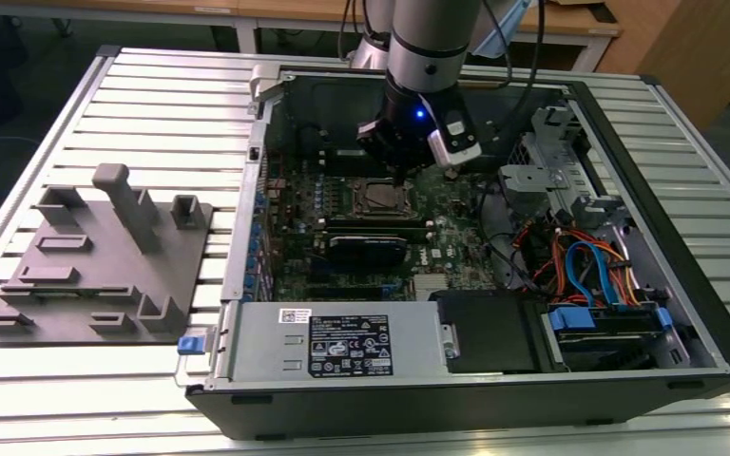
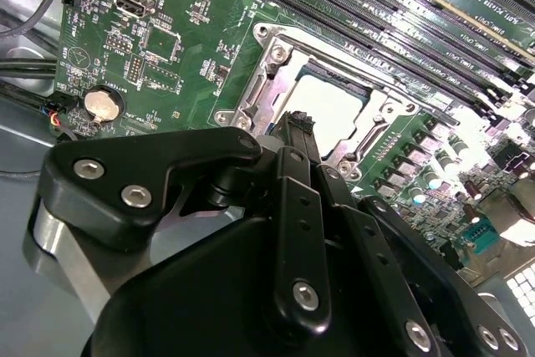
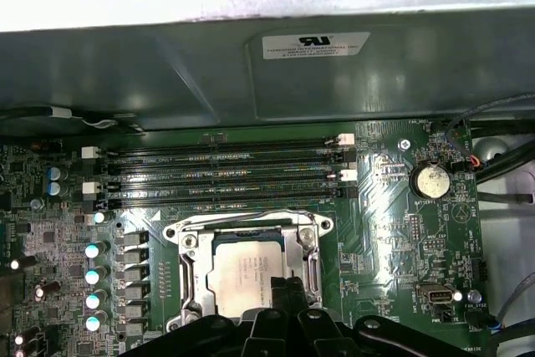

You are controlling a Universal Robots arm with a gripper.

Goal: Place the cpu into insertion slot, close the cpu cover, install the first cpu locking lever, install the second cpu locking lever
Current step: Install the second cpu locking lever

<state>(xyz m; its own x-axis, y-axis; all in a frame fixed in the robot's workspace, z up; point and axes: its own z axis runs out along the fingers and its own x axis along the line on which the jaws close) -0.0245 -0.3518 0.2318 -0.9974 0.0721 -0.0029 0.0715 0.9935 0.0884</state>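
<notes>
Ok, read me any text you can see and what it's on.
White sticker on the case wall: fine print too small to read.
Black label on the power supply: too small to read.
Markings on the cpu: blurred.
The white sticker's UL mark can be read.

Ribbed pale metal table [image 1: 111,399]; wooden furniture [image 1: 682,43] behind; dark floor [image 1: 10,85].

Open case [image 1: 669,313] lies on a slatted table [image 1: 149,104]. Grey fixture [image 1: 92,261] rests on the table, well apart from the gripper toward the exterior view's left. Power supply [image 1: 327,344] sits at the case's near edge, far from the gripper; coloured cables [image 1: 587,271] lie toward the exterior view's right. Memory slots [image 3: 226,173] and coin battery [image 3: 431,181] lie near the gripper.
</notes>
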